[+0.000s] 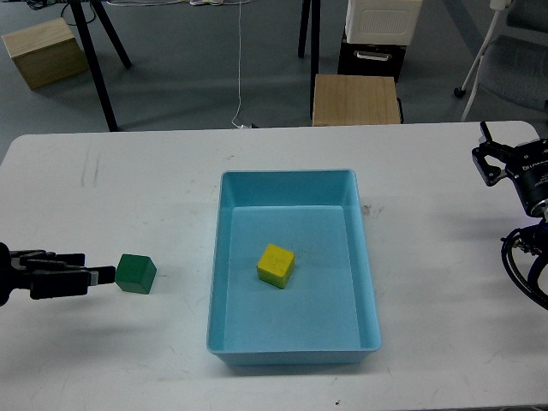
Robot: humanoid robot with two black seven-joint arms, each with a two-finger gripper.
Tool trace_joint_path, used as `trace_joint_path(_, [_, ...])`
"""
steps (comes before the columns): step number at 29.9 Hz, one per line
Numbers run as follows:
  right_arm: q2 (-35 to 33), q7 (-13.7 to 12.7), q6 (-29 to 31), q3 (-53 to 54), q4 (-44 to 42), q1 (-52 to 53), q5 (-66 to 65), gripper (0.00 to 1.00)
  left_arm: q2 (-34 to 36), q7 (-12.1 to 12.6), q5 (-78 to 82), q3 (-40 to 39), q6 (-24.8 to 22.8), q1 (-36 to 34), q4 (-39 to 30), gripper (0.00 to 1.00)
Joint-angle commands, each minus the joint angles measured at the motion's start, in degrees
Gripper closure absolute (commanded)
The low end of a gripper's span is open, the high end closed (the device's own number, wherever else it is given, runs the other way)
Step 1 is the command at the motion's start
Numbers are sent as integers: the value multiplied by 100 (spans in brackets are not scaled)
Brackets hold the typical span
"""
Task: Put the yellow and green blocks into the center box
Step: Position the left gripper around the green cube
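Observation:
A green block (135,273) sits on the white table (445,282), left of the box. A yellow block (276,265) lies inside the light blue center box (368,257), near its middle. My left gripper (99,268) comes in from the left edge, well above the table. Its fingers point right, are apart and empty, and the tips are just left of the green block, still well above it. My right gripper (490,157) is at the table's right edge, far from both blocks. It is dark and small, and its fingers cannot be told apart.
Beyond the table's far edge stand a wooden stool (355,99), a white and black cabinet (377,38), a wooden crate (44,51) and black stand legs (96,68). Black cables (524,257) of the right arm lie at the right edge.

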Motion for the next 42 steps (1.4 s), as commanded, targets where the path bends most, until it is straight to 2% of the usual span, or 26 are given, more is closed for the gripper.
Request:
trace_joint_path(1, [-1, 0, -9, -5, 14, 0, 0, 1, -116, 109, 203, 161, 96, -56, -2, 0])
trace_joint_path(3, [-1, 9, -27, -5, 67, 0, -9, 1, -248, 249, 221, 187, 96, -30, 103, 0])
trace_joint_path(5, [-10, 9, -36, 4, 164, 0, -9, 1, -380, 538, 264, 205, 87, -29, 191, 0])
trace_joint_path(7, [-62, 26, -44, 4, 251, 0, -9, 1, -485, 933, 256, 214, 26, -108, 366, 0])
trace_joint_path(8, [-106, 35, -45, 13, 287, 0, -9, 1, -521, 996, 256, 214, -53, -161, 471, 0])
trace_joint_path(11, [-221, 35, -53, 13, 340, 0, -9, 1, -862, 1040, 238, 222, -325, -363, 822, 0])
trace_joint_path(15, [-379, 35, -45, 21, 357, 0, -9, 1, -1303, 1102, 273, 231, -370, -372, 1333, 0])
trace_joint_path(21, [-485, 35, -36, 22, 410, -26, -9, 1, -1277, 1049, 326, 222, -387, -390, 1298, 0])
trace_joint_path(25, [-485, 35, -44, 30, 462, -26, -9, 1, -1321, 1137, 326, 240, -422, -443, 1298, 0])
trace_joint_path(29, [-520, 35, -45, 30, 542, -26, -9, 1, -1312, 1357, 335, 424, -493, -451, 1298, 0])
trace_joint_path(42, [-520, 35, -9, 13, 507, -44, -17, 1, -1426, 1392, 896, 680, -694, -478, 1290, 0])
